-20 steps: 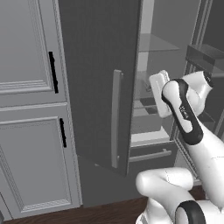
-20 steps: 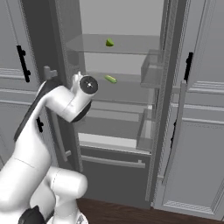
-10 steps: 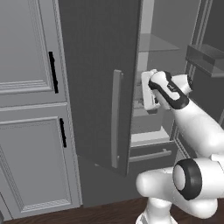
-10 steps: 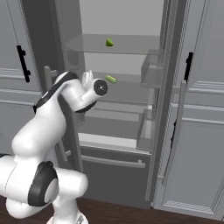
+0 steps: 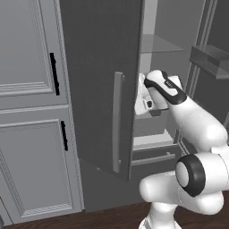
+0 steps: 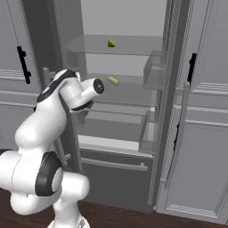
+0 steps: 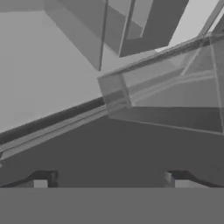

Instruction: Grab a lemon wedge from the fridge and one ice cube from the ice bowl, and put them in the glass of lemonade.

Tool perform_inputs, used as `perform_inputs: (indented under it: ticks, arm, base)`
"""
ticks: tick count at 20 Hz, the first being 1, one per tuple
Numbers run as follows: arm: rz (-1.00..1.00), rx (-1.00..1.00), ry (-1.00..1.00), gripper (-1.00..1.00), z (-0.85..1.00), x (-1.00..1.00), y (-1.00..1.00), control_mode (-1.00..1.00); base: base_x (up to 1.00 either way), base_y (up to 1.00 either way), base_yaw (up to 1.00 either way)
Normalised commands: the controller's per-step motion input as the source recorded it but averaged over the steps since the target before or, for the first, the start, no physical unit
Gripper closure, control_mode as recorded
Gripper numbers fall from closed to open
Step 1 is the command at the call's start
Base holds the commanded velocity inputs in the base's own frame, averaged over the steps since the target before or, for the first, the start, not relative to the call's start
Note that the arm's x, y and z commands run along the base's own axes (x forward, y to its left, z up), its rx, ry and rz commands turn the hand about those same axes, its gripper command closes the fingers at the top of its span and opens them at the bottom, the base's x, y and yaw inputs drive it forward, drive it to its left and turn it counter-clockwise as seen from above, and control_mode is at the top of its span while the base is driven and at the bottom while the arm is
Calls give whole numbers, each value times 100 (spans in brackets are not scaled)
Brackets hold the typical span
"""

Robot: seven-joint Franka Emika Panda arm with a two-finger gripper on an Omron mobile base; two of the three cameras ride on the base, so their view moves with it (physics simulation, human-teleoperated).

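The fridge (image 6: 129,104) stands with both dark doors swung open. One lemon wedge (image 6: 111,43) lies on the top glass shelf and another lemon wedge (image 6: 113,80) on the shelf below. My wrist (image 6: 95,87) sits just left of the lower wedge, at about its height. In the left base view the white hand (image 5: 146,96) reaches past the edge of the left door (image 5: 98,80) into the fridge. My gripper (image 7: 109,181) is open, its fingertips (image 7: 41,183) wide apart with nothing between them, facing the inner side of the left door. The ice bowl and the glass of lemonade are out of view.
Light grey panelled cabinets with black handles flank the fridge on the left (image 5: 31,112) and on the right (image 6: 209,133). Clear bins (image 6: 153,73) hang on the open right door close to the shelves. A pull-out drawer (image 6: 116,164) sits low in the fridge.
The arm has rolled and swung its hand further left and in towards the fridge shelves. The jaws have stayed wide open.
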Motion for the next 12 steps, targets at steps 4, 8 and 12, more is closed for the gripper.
perform_inputs:
  ticks: [4,8,12]
  arm:
    - [31,-5,-7,-100,0,-99,100,-100]
    - [28,-1,-11,-100,9,-100,79,-100]
    - [19,0,-26,-100,46,-99,10,-100]
  base:
    - [0,0,0]
    - [0,0,0]
    - [0,0,0]
